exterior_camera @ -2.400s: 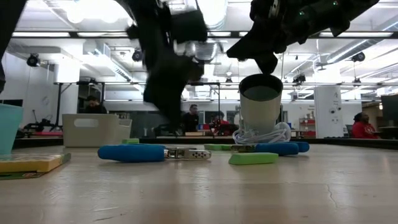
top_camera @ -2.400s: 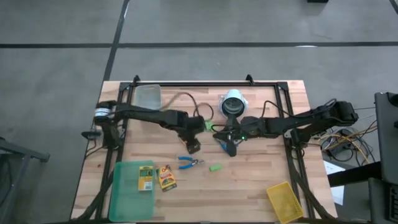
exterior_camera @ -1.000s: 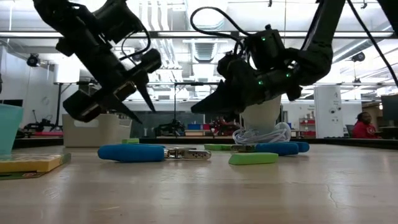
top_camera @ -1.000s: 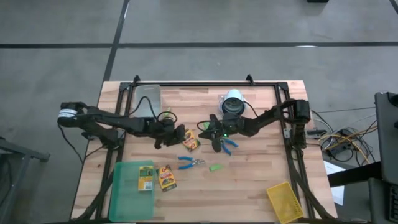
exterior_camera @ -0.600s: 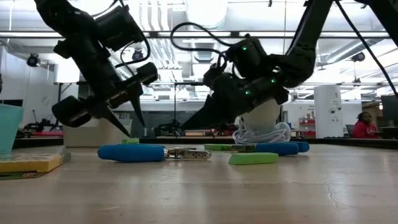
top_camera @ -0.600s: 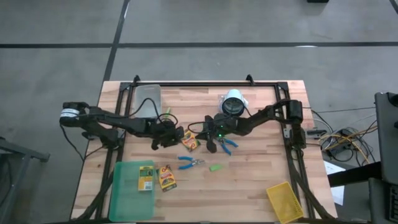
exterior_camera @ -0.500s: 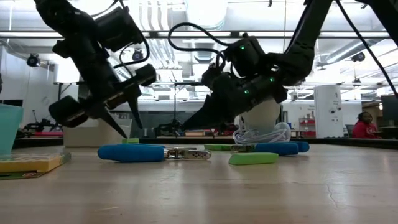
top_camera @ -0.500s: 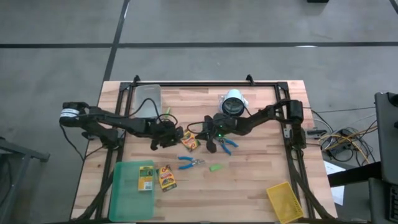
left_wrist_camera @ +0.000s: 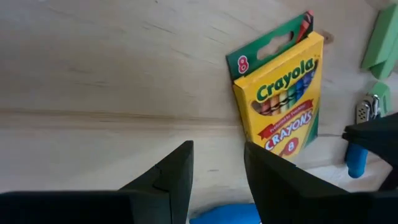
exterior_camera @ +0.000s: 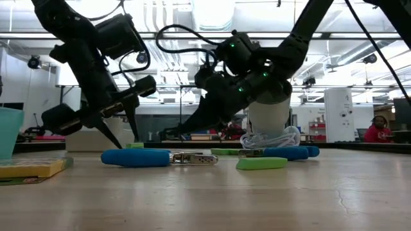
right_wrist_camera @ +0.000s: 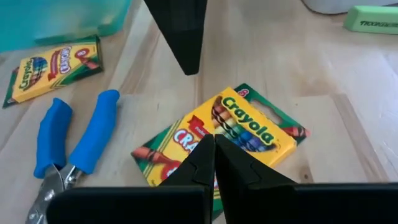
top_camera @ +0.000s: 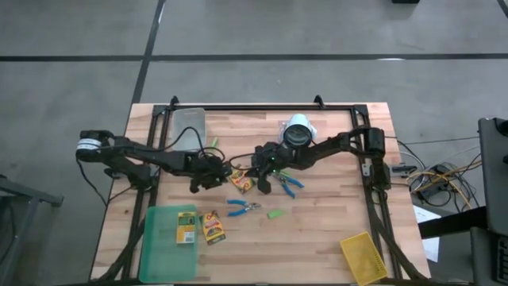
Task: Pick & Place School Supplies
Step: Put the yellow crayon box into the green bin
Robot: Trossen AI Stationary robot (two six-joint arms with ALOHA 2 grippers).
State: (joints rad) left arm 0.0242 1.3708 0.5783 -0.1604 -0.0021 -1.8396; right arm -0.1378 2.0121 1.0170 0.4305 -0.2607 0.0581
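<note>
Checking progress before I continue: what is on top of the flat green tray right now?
One crayon box lies on the green tray, along its right edge. The rest of the tray shows bare. Whether anything sits under that box cannot be seen.

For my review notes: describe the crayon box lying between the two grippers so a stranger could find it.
On the wooden table, find the white cylinder near the back edge. Toward the table's middle lies the crayon box, between both grippers. Unlike the two boxes by the green tray, it lies mid-table.
</note>
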